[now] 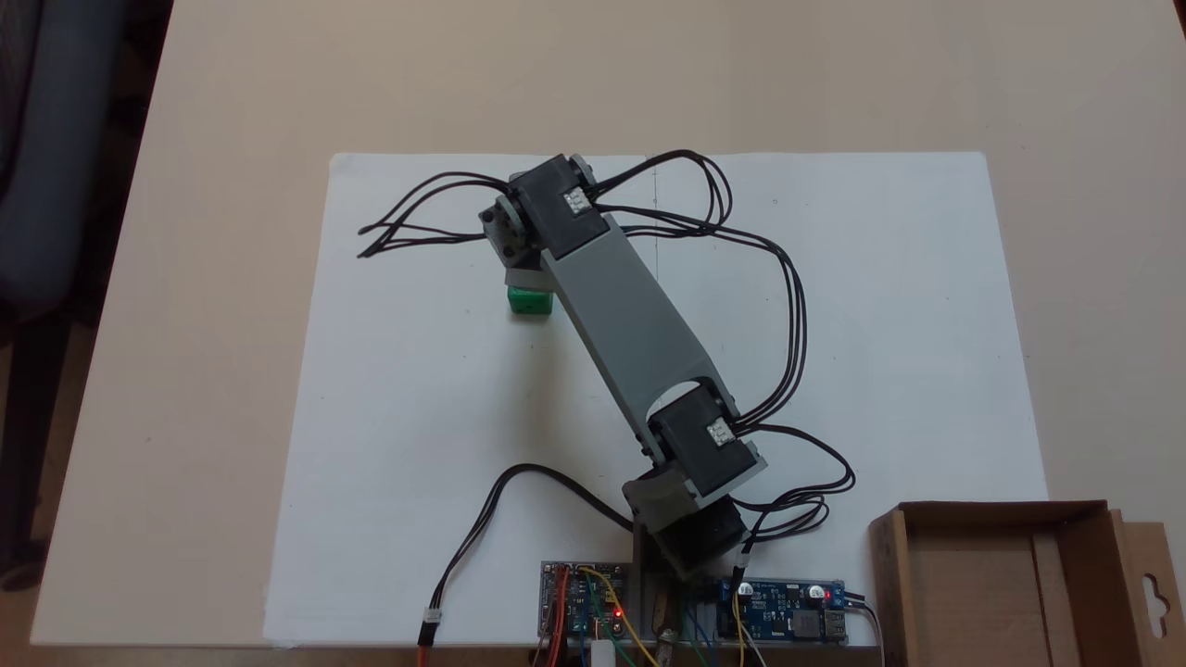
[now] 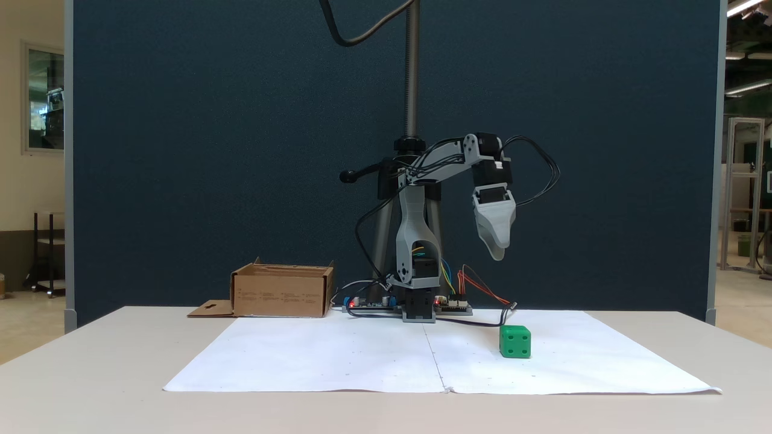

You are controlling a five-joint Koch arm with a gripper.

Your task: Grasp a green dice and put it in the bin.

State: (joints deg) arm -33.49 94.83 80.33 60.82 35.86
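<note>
The green dice (image 2: 515,342), a small shiny plastic cube with rounded edges and sunken dots, is seen resting on smooth white paper (image 2: 338,355) near the middle of the table (image 2: 90,386). The grey plastic tool (image 2: 496,250) is held above it, not touching. Whether its fingers are spread or pressed together cannot be told. The bin (image 1: 1005,579), brown ridged cardboard, is set at a table corner.

print on bin (image 2: 282,296), unreadable

A dark blue partition panel (image 2: 211,150) stands behind the beige table (image 2: 90,374). Beyond its edges, cream walls, a framed window (image 2: 43,96) and ceiling strip lights (image 2: 745,7) show; a dark chair (image 1: 46,157) stands beside the table
</note>
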